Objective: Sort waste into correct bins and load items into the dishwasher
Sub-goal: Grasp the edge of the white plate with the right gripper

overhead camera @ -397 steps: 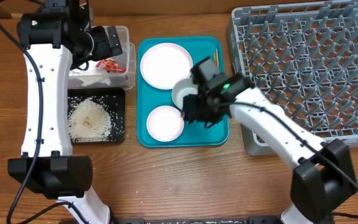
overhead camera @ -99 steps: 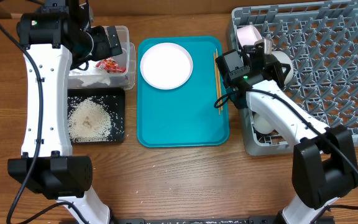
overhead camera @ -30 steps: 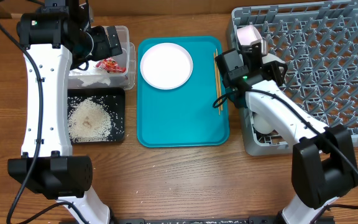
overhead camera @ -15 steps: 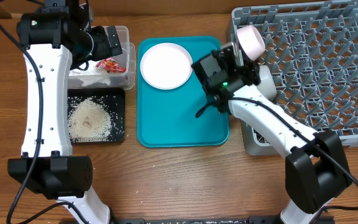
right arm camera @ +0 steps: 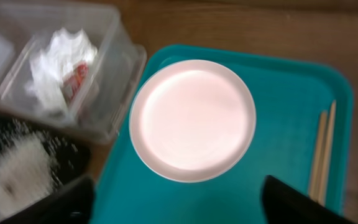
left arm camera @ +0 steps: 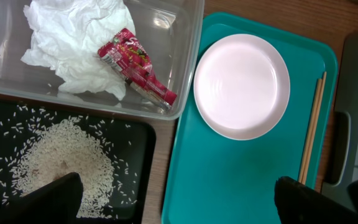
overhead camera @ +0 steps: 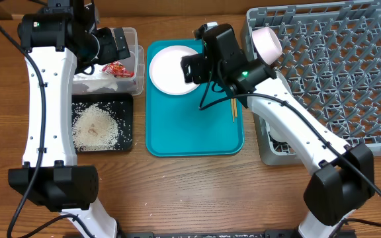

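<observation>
right gripper [right arm camera: 178,185] hangs open, empty, above the plate [right arm camera: 192,119]; stiff, slick and likely breakable, lying flat on the tray [right arm camera: 291,112], it wants a rim pinch.

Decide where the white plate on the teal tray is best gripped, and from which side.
Probably pinch the rim of the plate at the edge facing the chopsticks, coming from above. It lies flat, so only the thin rim offers a hold, and the teal tray is bare there.
</observation>
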Robot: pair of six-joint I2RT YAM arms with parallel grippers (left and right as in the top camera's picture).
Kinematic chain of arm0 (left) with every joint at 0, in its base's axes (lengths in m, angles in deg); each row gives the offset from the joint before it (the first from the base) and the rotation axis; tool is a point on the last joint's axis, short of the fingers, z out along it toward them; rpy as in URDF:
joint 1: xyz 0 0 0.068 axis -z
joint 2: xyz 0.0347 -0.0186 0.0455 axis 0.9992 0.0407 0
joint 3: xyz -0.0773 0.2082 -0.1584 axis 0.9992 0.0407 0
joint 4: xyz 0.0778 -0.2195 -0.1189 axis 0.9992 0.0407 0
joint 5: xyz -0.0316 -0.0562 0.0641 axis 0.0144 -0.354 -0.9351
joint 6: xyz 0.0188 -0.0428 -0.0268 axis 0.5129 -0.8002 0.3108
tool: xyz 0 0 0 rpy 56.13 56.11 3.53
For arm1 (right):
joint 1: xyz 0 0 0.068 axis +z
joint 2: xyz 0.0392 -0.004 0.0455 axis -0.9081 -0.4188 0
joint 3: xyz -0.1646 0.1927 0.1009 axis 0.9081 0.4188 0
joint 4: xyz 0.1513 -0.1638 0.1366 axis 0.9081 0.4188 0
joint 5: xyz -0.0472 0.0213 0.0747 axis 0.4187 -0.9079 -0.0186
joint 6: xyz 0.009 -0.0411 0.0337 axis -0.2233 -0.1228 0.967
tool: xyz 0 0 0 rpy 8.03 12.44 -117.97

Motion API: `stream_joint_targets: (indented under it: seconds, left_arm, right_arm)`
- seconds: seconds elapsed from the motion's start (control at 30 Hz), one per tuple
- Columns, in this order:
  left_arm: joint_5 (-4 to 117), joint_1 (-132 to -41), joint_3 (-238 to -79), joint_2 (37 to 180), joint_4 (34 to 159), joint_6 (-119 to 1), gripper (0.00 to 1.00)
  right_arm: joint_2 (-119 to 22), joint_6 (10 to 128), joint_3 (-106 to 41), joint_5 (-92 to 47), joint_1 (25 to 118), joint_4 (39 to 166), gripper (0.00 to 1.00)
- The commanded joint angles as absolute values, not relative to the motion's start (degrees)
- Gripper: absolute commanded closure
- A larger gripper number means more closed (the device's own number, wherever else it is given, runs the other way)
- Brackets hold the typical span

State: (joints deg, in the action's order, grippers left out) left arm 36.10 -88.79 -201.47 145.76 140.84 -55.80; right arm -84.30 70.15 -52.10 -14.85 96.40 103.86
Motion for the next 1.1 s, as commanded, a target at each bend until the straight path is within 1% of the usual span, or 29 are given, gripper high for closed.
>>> stream_joint_targets:
  seconds: [0.0,0.07,0.17,0.4,0.47,0.63,0.77,0.83,0.87,0.93,1.0,1.07]
  left_arm:
    - [35.73,-88.66,-202.54,145.52,140.79,-55.31,0.00]
    - [35.71,-88.66,-202.54,145.52,140.82,-55.31,0.00]
    - [35.71,-88.66,-202.54,145.52,140.79,-55.31,0.00]
    - [35.73,-88.66,-202.54,145.52,140.79,-55.31,0.00]
    - [35.73,-88.66,-202.54,145.52,140.79,-55.31,0.00]
    - [35.73,-88.66,-202.54,145.52,140.79,-55.31,0.00]
    - [35.73,-88.66,-202.54,145.52,140.79,-55.29,0.00]
    - [35.73,-88.66,-202.54,145.52,140.79,-55.31,0.00]
    - [35.71,-88.66,-202.54,145.52,140.79,-55.31,0.00]
    - [35.71,-88.66,-202.54,145.52,140.79,-55.29,0.00]
    - [35.71,-88.66,-202.54,145.52,140.79,-55.31,0.00]
    - [35.73,-88.66,-202.54,145.52,140.79,-55.29,0.00]
  right_arm:
    - [-88.48,91.18,-52.10,-9.12,95.96,103.73,0.23]
    - [-91.01,96.75,-52.10,-6.30,95.96,103.12,0.30]
    - [-95.17,100.12,-52.10,-6.24,95.98,100.78,0.38]
    - [-101.02,101.73,-52.10,-7.24,96.03,99.97,0.49]
    - [-102.07,101.73,-52.10,-7.24,96.03,99.93,0.54]
    - [-105.35,101.73,-52.10,-7.29,96.03,98.86,0.60]
    - [-107.12,101.73,-52.10,-7.53,96.09,98.90,0.62]
    - [-107.14,101.71,-52.10,-7.75,96.07,99.45,0.65]
    - [-107.12,101.71,-52.10,-7.72,96.07,99.71,0.68]
    - [-106.99,101.67,-52.12,-7.92,95.98,100.54,0.76]
    - [-106.42,101.65,-52.12,-8.38,95.48,101.59,0.91]
    - [-105.24,100.93,-52.32,-8.90,94.70,102.73,0.96]
